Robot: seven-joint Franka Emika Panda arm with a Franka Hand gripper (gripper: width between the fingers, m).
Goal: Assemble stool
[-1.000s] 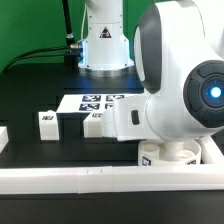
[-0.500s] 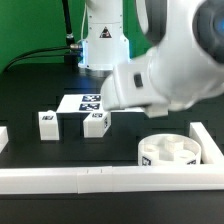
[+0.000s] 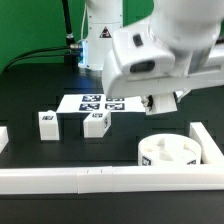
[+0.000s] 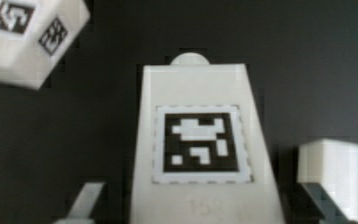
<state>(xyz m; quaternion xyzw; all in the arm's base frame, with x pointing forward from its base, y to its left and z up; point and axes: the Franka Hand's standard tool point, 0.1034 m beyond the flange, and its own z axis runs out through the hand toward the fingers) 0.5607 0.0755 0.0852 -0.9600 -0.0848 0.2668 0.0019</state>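
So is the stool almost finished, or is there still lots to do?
Lots to do. The round seat has no legs in it yet. The gripper holds one leg block above the table. Two more leg blocks wait beside the marker board.

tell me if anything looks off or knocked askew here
Nothing looks damaged. The seat sits flat by the front rail, and two leg blocks lie on their sides beside the marker board. In the wrist view one leg block looks tilted, while the gripper holds another leg squarely.
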